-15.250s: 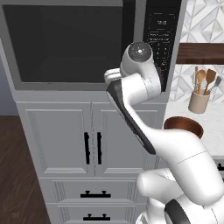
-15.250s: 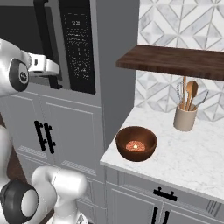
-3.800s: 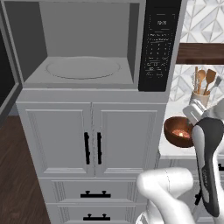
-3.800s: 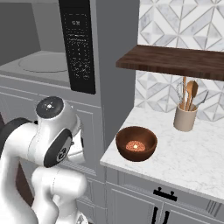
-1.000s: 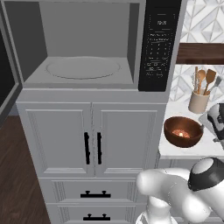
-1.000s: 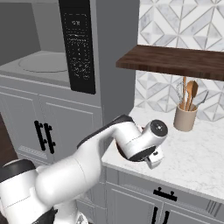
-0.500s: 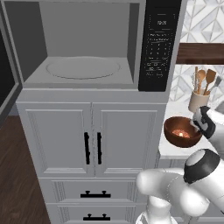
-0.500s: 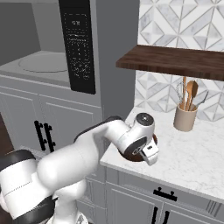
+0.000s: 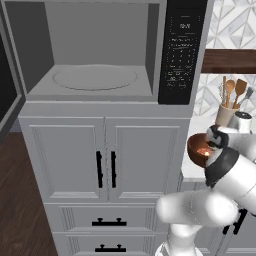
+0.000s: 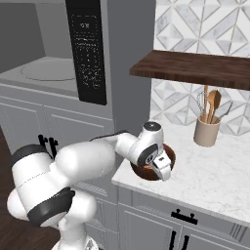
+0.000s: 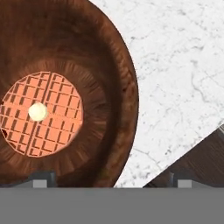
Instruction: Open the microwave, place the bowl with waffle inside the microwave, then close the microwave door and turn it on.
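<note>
Arm has dropped onto bowl [image 11: 65,100], end effector [image 11: 109,177] wide straddling its right rim; rigid, light, smooth wood, so pinch that wall.

Microwave [image 9: 100,55] open, waffle bowl [image 11: 65,96] on counter

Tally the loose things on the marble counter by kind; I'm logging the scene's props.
Bowl: 1
Waffle: 1, inside the bowl
Utensil crock: 1, holding several utensils I can't count reliably
Total: 3
</note>
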{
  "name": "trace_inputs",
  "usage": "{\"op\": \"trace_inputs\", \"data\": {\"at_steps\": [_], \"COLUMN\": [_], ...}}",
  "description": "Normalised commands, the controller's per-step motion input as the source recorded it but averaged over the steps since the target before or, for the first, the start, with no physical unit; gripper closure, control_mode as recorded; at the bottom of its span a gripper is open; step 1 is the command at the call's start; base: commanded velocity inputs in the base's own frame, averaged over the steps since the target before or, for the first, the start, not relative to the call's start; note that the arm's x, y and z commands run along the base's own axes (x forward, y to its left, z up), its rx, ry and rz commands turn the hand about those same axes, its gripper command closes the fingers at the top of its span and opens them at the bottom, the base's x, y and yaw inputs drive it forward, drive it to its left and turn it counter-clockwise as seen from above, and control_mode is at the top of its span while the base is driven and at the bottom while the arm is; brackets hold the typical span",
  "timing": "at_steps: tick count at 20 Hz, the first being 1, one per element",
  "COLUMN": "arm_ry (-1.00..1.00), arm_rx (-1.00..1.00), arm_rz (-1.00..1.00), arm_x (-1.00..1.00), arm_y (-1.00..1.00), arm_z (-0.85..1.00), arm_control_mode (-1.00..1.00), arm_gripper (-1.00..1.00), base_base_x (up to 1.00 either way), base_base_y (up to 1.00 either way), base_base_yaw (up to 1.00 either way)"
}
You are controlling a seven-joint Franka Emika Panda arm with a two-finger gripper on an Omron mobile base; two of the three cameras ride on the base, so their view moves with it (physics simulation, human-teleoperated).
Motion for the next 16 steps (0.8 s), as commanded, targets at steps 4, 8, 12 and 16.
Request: {"op": "trace_inputs", "data": {"at_steps": [4, 8, 12, 16], "arm_ry": [0.13, 0.07, 0.02, 0.01], "arm_rx": [0.02, 0.05, 0.00, 0.00], "arm_rz": [0.00, 0.00, 0.00, 0.00], "arm_x": [0.40, 0.26, 0.00, 0.00], "arm_y": [-0.09, -0.22, -0.33, -0.18], "arm_z": [-0.01, -0.05, -0.36, -0.31], "arm_control_mode": [-1.00, -1.00, -1.00, -1.00], "arm_gripper": [-1.00, -1.00, -1.00, -1.00], "base_base_x": [0.00, 0.00, 0.00, 0.00], "base_base_y": [0.00, 0.00, 0.00, 0.00], "base_base_yaw": [0.00, 0.00, 0.00, 0.00]}}
